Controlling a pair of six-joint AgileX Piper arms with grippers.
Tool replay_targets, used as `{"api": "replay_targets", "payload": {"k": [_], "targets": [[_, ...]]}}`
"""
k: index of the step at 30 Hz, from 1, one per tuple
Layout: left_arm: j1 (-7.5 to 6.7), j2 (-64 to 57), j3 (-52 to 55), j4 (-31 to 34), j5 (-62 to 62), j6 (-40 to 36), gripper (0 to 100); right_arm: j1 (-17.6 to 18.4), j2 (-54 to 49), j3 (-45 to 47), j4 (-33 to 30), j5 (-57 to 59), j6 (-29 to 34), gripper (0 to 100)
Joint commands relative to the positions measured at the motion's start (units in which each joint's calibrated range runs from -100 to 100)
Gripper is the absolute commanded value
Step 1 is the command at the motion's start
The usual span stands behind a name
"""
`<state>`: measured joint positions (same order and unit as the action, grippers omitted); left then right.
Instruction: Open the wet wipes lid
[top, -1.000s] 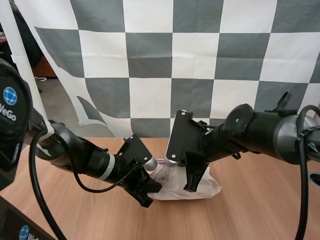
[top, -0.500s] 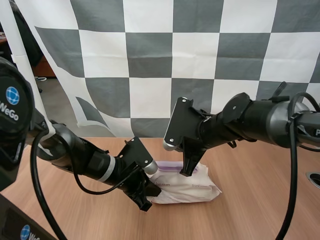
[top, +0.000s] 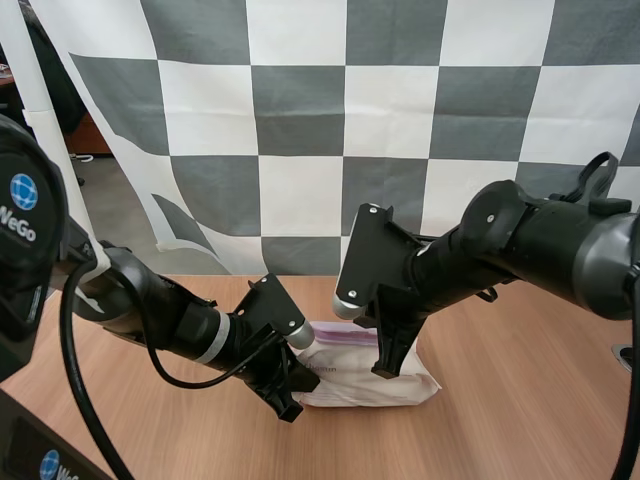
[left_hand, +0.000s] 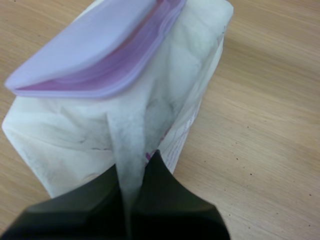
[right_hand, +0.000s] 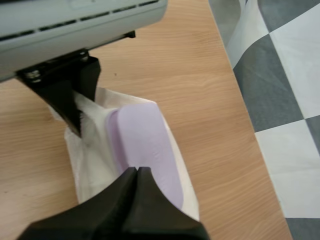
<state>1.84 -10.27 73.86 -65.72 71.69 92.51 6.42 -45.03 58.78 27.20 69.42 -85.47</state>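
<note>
Your pack of wet wipes (top: 365, 378) lies on the desk (top: 500, 420), its purple lid (right_hand: 142, 137) on top. Your left end effector (left_hand: 132, 165) is clamped on the pack's end seam. Your right end effector (right_hand: 136, 172), fingers together, hangs over the lid's end. Hook that tip under the lid's free edge and lever it up gently.

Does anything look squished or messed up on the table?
Yes, a little. The white soft wet wipes pack is crumpled where the left gripper pinches its end seam into a stretched fin. Its purple plastic lid looks shut; nothing has spilled.
</note>
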Motion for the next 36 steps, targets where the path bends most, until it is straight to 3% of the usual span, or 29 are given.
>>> {"api": "replay_targets", "payload": {"k": [1, 8, 15, 29, 36], "targets": [[0.00, 0.02, -0.04, -0.10, -0.18, 0.74, 0, 0.04, -0.10, 0.07, -0.23, 5.52, 1.12, 0], [0.00, 0.02, -0.04, -0.10, -0.18, 0.74, 0, 0.04, -0.26, 0.64, -0.37, 9.01, 1.92, 0], [0.00, 0.02, -0.04, -0.21, -0.18, 0.74, 0, 0.04, 4.61, 0.64, 0.76, 1.20, 1.21, 0], [0.00, 0.02, -0.04, -0.21, 0.34, 0.74, 0, 0.04, 12.22, 0.51, 7.34, -15.42, -5.88, 0], [0.00, 0.02, -0.04, -0.21, 1.41, 0.74, 0, 0.04, 18.52, 0.51, 14.21, -24.64, -12.28, 0]]}}
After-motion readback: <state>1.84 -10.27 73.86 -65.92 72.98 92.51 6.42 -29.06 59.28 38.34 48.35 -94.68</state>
